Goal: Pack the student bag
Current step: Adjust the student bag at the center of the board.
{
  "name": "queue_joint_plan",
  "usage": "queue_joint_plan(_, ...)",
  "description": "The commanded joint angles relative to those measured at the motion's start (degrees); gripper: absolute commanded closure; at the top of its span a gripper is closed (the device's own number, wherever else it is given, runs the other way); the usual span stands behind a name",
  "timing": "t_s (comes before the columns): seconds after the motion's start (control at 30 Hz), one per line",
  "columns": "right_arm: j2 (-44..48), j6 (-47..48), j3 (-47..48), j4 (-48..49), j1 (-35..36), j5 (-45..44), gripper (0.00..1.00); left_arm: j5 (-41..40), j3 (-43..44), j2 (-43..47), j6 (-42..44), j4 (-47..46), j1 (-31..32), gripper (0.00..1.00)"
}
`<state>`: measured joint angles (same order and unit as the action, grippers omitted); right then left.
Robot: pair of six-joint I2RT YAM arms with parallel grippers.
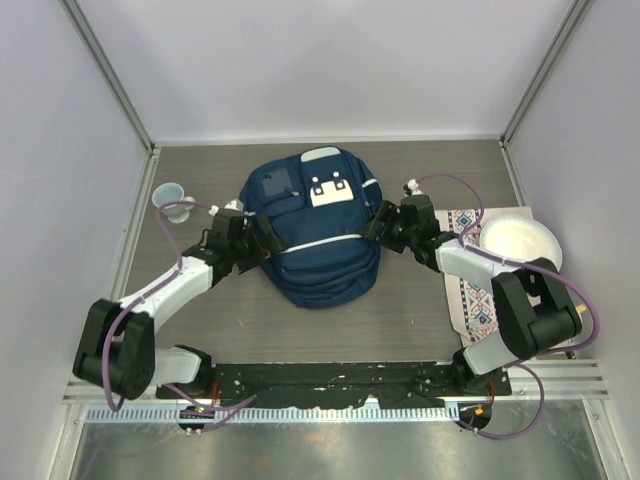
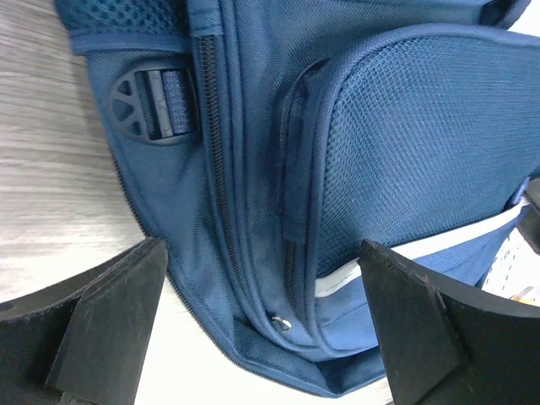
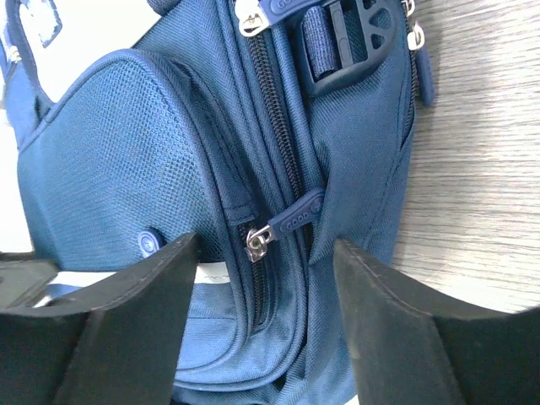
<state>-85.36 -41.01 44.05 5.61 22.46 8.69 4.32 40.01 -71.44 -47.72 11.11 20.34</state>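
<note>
L end effector (image 1: 265, 242) & R end effector (image 1: 377, 225) both spread, flanking student bag (image 1: 320, 265).

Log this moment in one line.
navy blue fabric backpack: lying face-up | left pincer: open, beside it | right pincer: open, at side zipper

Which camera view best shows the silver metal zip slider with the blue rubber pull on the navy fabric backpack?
The right wrist view: the silver metal zip slider sits central, close and sharp. The top external view shows the whole navy fabric backpack, the slider too small to find. The left wrist view shows its other side.
</note>
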Motion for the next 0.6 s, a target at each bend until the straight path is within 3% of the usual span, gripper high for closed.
queue_joint_plan(0.0,-0.42,-5.03,-3.25,5.28,0.22,4.14,0.34,9.47,0.86,-6.51,-0.52,-10.39,-0.12,0.0)
queue_joint_plan(0.2,3.36,-8.2,-11.26,10.3,1.88,2.83,0.41,16.51,3.22,-15.04,-3.43,-19.9,-0.21,0.02)
queue_joint_plan(0.37,5.73,-7.51,-11.54,9.34,4.7,-0.6,0.41,16.17,8.23,-17.24,-0.45,-16.06,-0.3,0.03)
queue_joint_plan(0.57,9.24,2.84,-4.0,-0.14,4.7,-15.69,0.25,10.02,10.27,-13.74,5.18,-6.83,-0.3,0.0)
